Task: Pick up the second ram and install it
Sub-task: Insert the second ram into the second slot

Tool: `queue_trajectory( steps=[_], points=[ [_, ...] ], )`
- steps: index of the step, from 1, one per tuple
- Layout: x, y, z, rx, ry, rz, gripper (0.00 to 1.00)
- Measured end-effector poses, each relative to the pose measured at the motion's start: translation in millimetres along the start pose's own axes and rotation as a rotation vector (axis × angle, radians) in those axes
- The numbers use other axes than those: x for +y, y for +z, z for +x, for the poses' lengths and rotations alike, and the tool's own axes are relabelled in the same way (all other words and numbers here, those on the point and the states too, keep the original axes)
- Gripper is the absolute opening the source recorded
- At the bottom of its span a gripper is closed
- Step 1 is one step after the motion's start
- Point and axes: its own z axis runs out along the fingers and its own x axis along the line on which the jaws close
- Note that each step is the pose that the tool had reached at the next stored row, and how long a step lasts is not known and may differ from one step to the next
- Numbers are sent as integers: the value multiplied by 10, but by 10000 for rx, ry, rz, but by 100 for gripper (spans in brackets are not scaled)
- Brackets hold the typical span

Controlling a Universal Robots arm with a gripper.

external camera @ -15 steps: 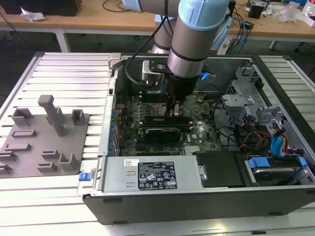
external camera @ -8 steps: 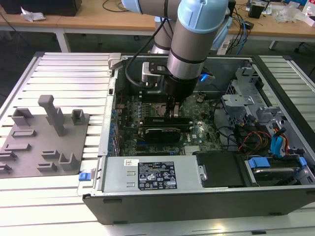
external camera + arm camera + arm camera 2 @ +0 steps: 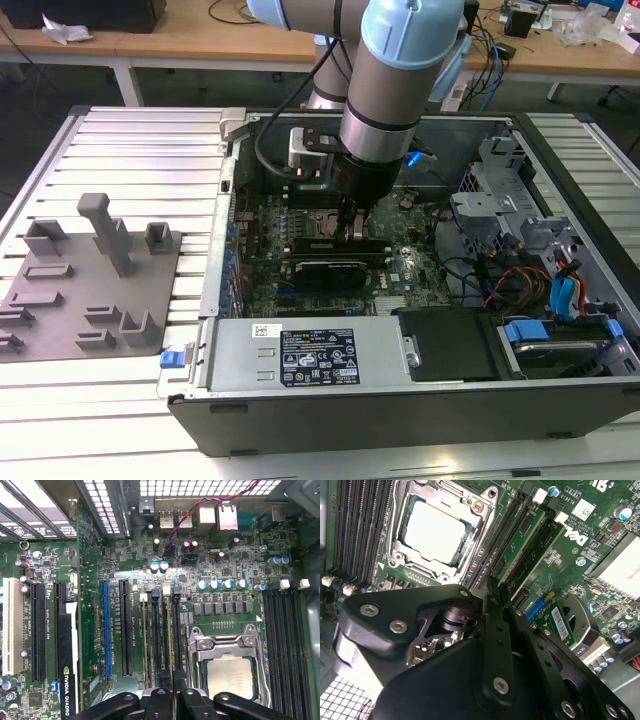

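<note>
Gripper (image 3: 352, 226) down in the case (image 3: 560, 160), pinching the ram (image 3: 172, 645) over the slots beside the CPU socket (image 3: 227, 672).

In both wrist views the fingers (image 3: 495, 630) are nearly shut on the ram's thin upper edge, and their black bodies hide most of its near end. It stands edge-up in line with a slot just beside the socket; whether it is seated cannot be told. Another ram (image 3: 522, 547) already sits in a neighbouring slot.

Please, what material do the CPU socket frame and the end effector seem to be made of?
The CPU socket frame looks like bare metal: silvery and shiny. The end effector looks like matte black metal or hard plastic, with screws in it; which one cannot be told.
</note>
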Motion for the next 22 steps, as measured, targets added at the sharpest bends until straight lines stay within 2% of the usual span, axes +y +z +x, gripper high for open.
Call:
queue_trajectory(
  steps=[17,18,19,20,22],
  points=[
    [-6,35,2,2,-55,-2,13],
    [-8,38,1,-6,-59,1,15],
    [-8,37,1,-5,-58,-2,21],
    [-6,34,1,-3,-56,-3,21],
    [1,-35,-2,-3,-56,3,21]
  ],
)
